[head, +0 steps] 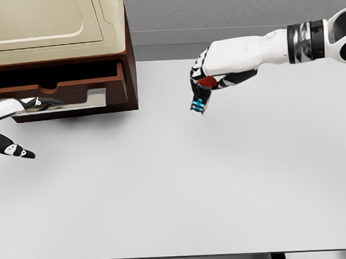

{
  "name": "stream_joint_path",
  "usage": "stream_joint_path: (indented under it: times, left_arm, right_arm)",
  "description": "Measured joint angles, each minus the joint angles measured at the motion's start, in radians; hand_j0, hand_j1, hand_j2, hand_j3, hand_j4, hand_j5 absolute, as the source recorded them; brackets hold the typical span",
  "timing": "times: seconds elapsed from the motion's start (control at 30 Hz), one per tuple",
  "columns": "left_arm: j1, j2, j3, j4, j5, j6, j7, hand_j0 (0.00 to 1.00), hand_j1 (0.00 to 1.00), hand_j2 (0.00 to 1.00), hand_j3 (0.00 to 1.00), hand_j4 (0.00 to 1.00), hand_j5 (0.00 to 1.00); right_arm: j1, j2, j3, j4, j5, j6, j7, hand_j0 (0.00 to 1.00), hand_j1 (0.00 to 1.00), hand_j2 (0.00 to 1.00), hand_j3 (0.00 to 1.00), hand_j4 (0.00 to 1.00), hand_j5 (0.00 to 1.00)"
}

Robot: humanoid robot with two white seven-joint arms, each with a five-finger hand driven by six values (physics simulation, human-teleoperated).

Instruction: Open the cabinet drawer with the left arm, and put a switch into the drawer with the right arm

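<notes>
At the far left edge of the frame the left hand comes in low, its fingers spread and holding nothing; the upper fingers reach toward the pale handle bar on the front of the drawer, while the thumb points down and away over the table. Whether the fingertips actually touch the handle cannot be told. The drawer belongs to the brown cabinet with a cream top in the upper left of the frame, and it stands pulled out a little, with a dark gap showing above its front edge. Right of centre in the upper half, the switch hangs in the air above the table, well apart from the cabinet. It is a small thing with a red top and a dark body showing blue at the lower end, tilted slightly. It looks light and rigid, probably hard plastic and a bit slick, so a pinch across the body near the red cap seems the best hold. The right hand is closed on it from above, fingers curled down around the upper part. Its white forearm stretches in from the upper right, nearly level, wrist bent downward.
</notes>
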State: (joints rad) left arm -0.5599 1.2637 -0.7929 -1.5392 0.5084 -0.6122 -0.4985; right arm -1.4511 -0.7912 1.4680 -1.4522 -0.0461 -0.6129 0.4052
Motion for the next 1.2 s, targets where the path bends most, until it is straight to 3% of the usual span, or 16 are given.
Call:
stream_joint_path:
  times: [0.43, 0.87, 1.2]
  left_arm:
    - [0.011, 0.022, 0.022, -0.013, 0.024, -0.001, 0.004, 1.00, 1.00, 1.00, 1.00, 1.00, 1.00]
    - [0.014, -0.044, 0.015, 0.052, 0.012, -0.001, 0.006, 1.00, 1.00, 1.00, 1.00, 1.00, 1.00]
    - [0.037, -0.047, 0.012, 0.058, 0.035, 0.002, 0.008, 1.00, 1.00, 1.00, 1.00, 1.00, 1.00]
  right_arm:
    - [-0.021, 0.048, -0.008, 0.041, -0.022, 0.000, 0.002, 0.51, 0.51, 0.51, 0.51, 0.51, 0.51]
    - [-0.044, 0.110, -0.009, 0.099, -0.028, 0.000, 0.004, 0.51, 0.51, 0.51, 0.51, 0.51, 0.51]
    - [-0.071, 0.148, -0.011, 0.129, -0.037, 0.000, 0.005, 0.51, 0.51, 0.51, 0.51, 0.51, 0.51]
